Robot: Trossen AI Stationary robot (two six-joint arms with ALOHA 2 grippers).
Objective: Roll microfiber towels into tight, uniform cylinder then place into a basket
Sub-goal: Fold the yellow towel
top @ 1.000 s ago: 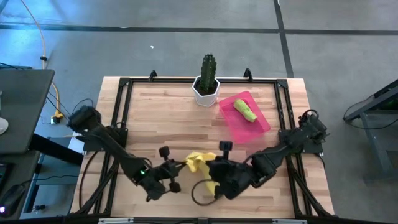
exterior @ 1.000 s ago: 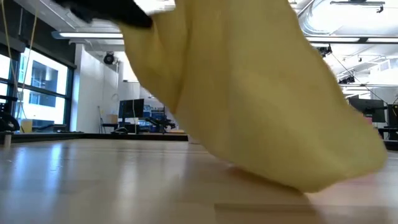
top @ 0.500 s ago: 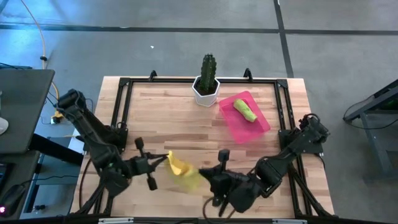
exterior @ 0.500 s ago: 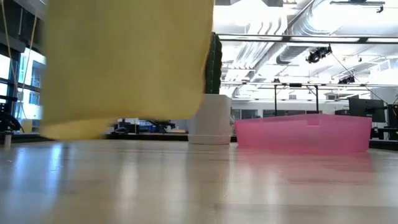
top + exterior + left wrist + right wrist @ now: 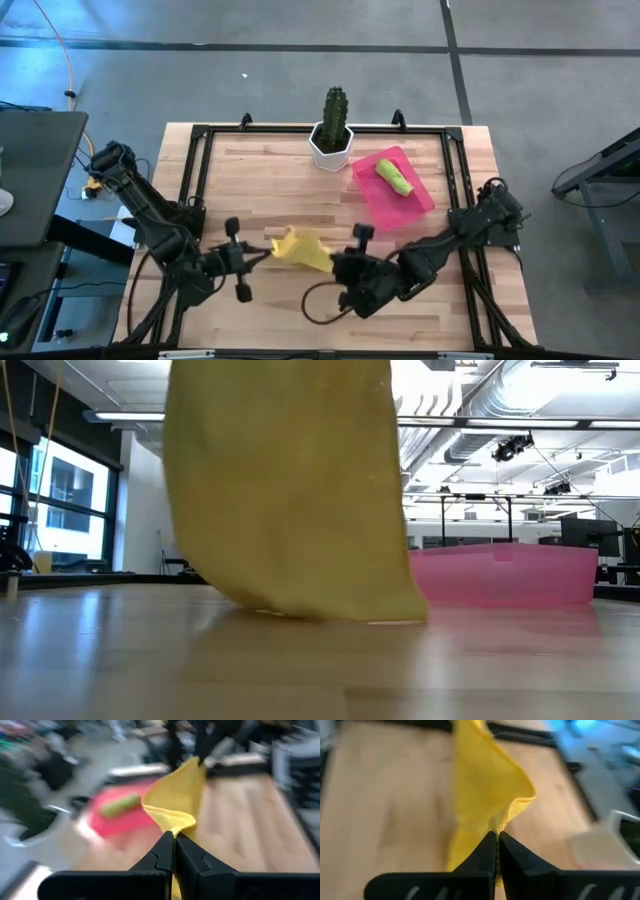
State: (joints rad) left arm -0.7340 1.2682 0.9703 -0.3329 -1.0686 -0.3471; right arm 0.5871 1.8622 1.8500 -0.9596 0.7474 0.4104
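Yellow towel, crumpled, stretched between both hands

- Cactus in a white pot, upper centre of the high view.
- Wooden table with a black frame.
- Yellow cable on the grey floor, upper left.

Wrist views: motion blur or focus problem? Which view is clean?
Left wrist view: background smeared, yellow towel and left claw sharper. Right wrist view: background smeared too, right claw pinching the towel. High view: crisp. Low view: towel fills part of the frame.
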